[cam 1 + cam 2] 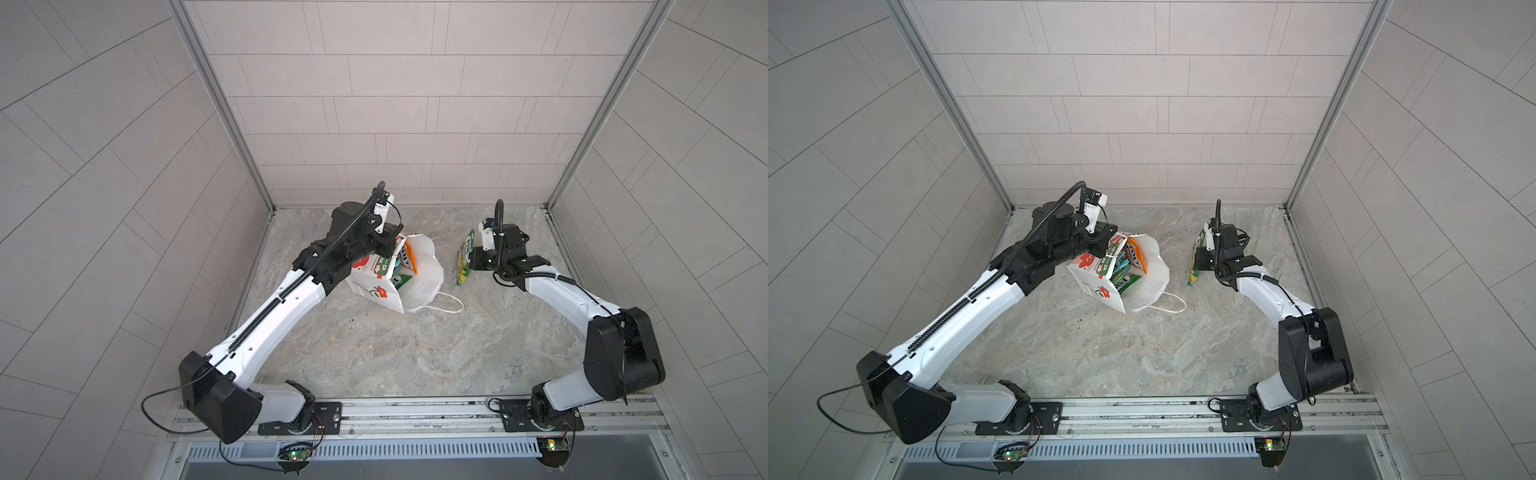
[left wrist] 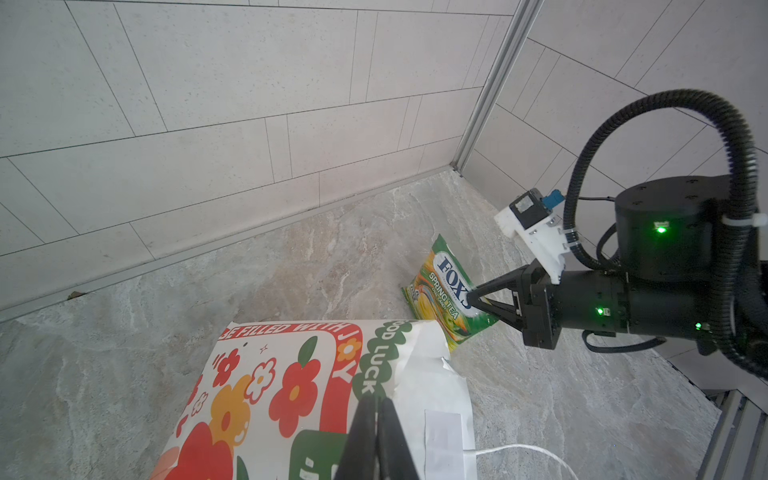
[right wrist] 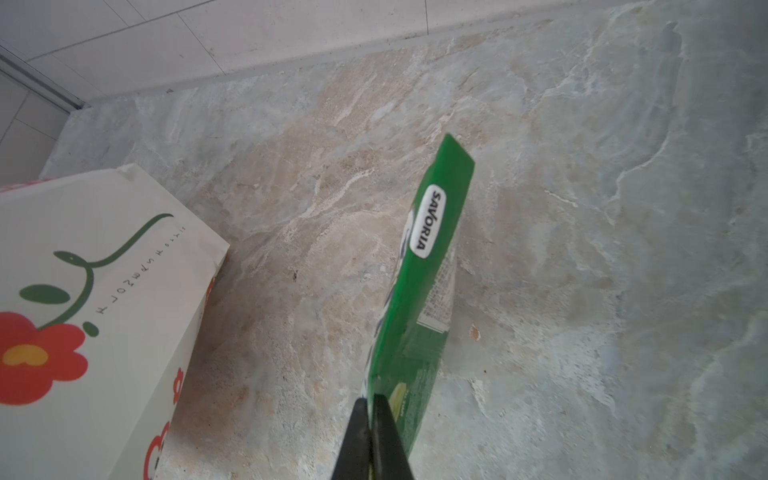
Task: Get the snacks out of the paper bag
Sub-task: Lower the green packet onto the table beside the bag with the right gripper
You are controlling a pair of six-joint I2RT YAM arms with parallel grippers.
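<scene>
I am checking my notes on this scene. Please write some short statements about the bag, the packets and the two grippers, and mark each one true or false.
1. The right gripper holds a green packet. True.
2. The paper bag is empty. False: other packets show inside it.
3. The left gripper is shut on the bag's rim. True.
4. The green packet is inside the bag. False: it is held outside, apart from the bag.
</scene>
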